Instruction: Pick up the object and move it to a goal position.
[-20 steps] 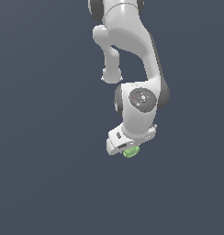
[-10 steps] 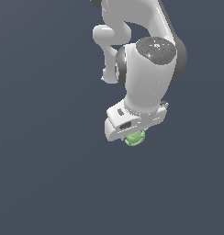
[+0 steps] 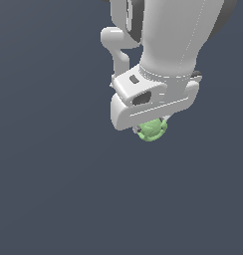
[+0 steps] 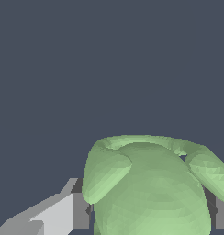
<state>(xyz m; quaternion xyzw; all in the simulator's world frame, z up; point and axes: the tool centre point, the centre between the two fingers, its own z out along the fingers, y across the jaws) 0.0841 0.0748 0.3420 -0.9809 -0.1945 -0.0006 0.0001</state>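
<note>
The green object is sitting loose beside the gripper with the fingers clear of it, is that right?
No. The green object is held between the gripper's fingers, not loose beside it; the wrist view shows a finger on each side of it.

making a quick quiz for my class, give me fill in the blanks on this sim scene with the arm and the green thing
1. The lumpy object under the white gripper is light ____ in colour.
2. In the wrist view, a finger sits on either side of the object, so the gripper is ____ on it.
3. The background behind the arm is a plain dark ____-grey.

Missing words: green; shut; blue
</note>
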